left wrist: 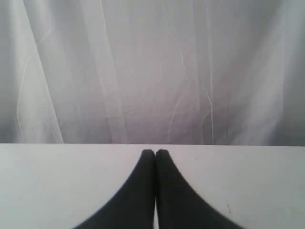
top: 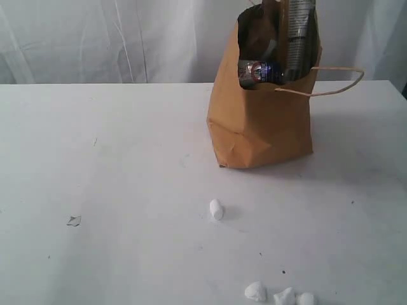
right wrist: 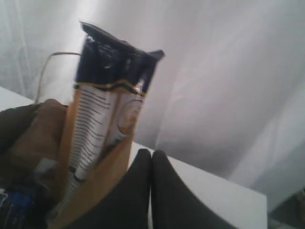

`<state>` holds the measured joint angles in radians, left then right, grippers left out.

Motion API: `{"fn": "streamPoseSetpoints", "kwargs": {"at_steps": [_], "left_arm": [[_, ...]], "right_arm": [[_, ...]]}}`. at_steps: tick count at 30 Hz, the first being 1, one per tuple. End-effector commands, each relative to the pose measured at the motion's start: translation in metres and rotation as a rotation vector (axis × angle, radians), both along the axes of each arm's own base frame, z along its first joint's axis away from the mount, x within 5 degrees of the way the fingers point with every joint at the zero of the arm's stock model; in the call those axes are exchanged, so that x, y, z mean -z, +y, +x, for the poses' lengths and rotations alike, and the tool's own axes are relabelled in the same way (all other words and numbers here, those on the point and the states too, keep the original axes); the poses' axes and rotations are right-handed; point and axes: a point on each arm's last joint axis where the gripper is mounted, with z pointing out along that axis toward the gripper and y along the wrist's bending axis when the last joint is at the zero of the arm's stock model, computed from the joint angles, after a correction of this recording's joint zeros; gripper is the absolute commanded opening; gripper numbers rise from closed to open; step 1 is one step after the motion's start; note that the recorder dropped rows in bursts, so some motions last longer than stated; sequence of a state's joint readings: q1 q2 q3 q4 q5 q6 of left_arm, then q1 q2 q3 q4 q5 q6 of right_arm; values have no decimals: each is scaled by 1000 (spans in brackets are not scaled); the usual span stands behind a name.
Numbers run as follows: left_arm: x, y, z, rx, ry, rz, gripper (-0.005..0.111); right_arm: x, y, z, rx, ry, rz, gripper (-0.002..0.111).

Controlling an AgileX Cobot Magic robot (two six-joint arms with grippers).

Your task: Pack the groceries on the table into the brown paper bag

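Note:
The brown paper bag (top: 261, 121) stands upright on the white table (top: 114, 165), right of the middle. Out of its open top sticks the long noodle packet (top: 299, 32), with a dark can (top: 254, 71) lying lower inside. In the right wrist view the same noodle packet (right wrist: 107, 109) rises from the bag (right wrist: 102, 183), and my right gripper (right wrist: 151, 153) sits shut and empty short of the bag. My left gripper (left wrist: 155, 152) is shut and empty, high over bare table, facing the white curtain. Neither gripper shows in the exterior view.
One bag handle (top: 337, 86) hangs out to the right. A small white lump (top: 217, 209) lies in front of the bag, and three more white lumps (top: 280, 295) lie at the front edge. A small grey scrap (top: 74, 220) is at the left. A white curtain (top: 95, 38) hangs behind.

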<state>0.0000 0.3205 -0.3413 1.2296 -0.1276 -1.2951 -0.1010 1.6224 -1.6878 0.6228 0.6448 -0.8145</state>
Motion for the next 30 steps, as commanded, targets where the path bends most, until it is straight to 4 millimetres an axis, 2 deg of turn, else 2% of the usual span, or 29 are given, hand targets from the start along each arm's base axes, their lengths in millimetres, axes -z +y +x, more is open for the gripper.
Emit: {"fn": "streamPoseSetpoints", "kwargs": {"at_steps": [1,3,5,6,7,8,9,10,11,13,15,16,17,20,21,26,30], "left_arm": [[-29,4,-11,-57,-90,102,0],[-39,5,-19,-66,-137,98,0],[-45,8,-33,-97,-200,49,0],[-45,13,-44,-144,-230,8,0],[-45,15,-50,-167,-250,-17,0],[-44,17,-62,-179,-288,-87,0],[-43,17,-67,-163,-309,-134,0],[-43,16,-76,-142,-347,-165,0],[-42,15,-76,-140,-346,-153,0],[-33,14,-71,-132,-317,-128,0],[-13,8,-58,-71,-270,-106,0],[-4,5,-52,-42,-249,-97,0],[13,2,-44,-2,-204,-87,0],[48,5,-34,-50,-82,-86,0],[63,12,-32,-123,-12,-83,0],[86,28,-35,-317,129,-104,0],[88,31,-36,-359,153,-116,0]], "right_arm": [[-28,-18,-43,145,65,67,0],[-40,-14,-61,134,53,90,0],[-52,-5,-86,120,-21,199,0],[-56,-1,-107,117,-67,267,0],[-51,1,-116,126,-78,283,0],[-46,3,-136,132,-111,264,0],[-39,4,-150,125,-128,213,0],[-24,7,-169,93,-135,106,0],[-18,10,-184,73,-146,55,0],[12,15,-220,61,-128,38,0],[38,20,-235,54,-98,129,0],[44,22,-239,56,-101,156,0],[53,23,-247,67,-113,176,0],[55,23,-272,95,-214,176,0],[52,23,-282,107,-265,164,0],[56,22,-303,135,-346,63,0],[71,20,-303,142,-316,-3,0]]}}
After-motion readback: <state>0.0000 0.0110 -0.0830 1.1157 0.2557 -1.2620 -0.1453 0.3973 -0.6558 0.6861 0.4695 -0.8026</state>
